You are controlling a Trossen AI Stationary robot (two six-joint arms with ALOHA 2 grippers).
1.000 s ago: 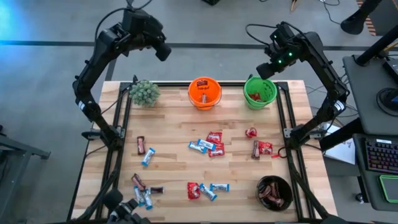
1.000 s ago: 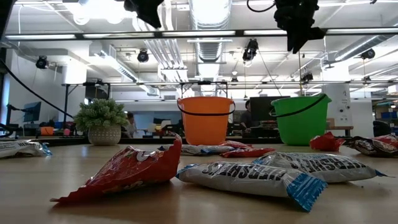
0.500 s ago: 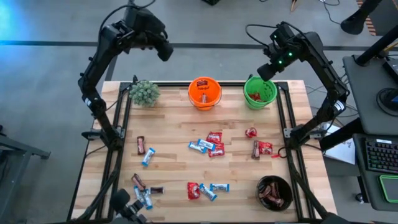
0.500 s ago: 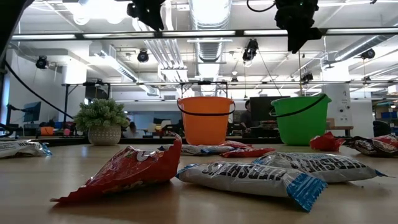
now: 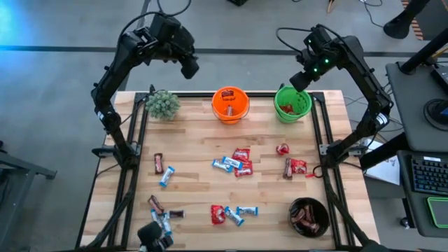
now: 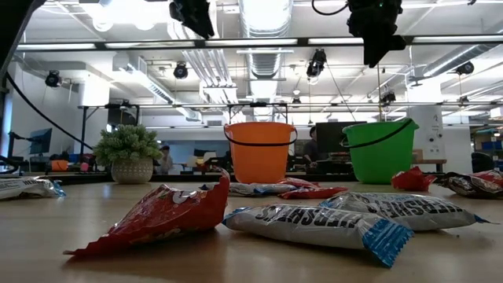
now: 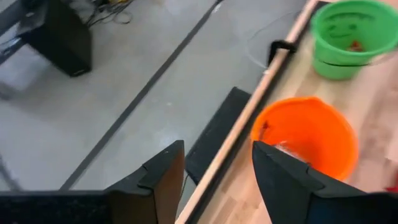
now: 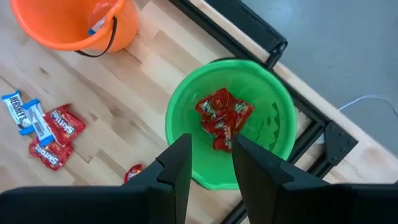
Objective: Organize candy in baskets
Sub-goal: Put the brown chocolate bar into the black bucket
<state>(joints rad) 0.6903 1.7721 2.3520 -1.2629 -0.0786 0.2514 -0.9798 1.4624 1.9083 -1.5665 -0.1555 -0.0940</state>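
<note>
Two grippers up high: left gripper (image 7: pixel 217 180) spread, empty, beyond the table's (image 5: pixel 196 168) far edge near orange pail (image 5: pixel 230 104); right gripper (image 8: pixel 210 163) parted, empty, over green pail (image 8: pixel 230 130). Candy (image 5: pixel 234 162) scattered mid-table.

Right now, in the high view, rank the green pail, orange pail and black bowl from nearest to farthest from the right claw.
1. Green pail, just below the right claw, back right.
2. Orange pail, back middle.
3. Black bowl, front right corner.
</note>
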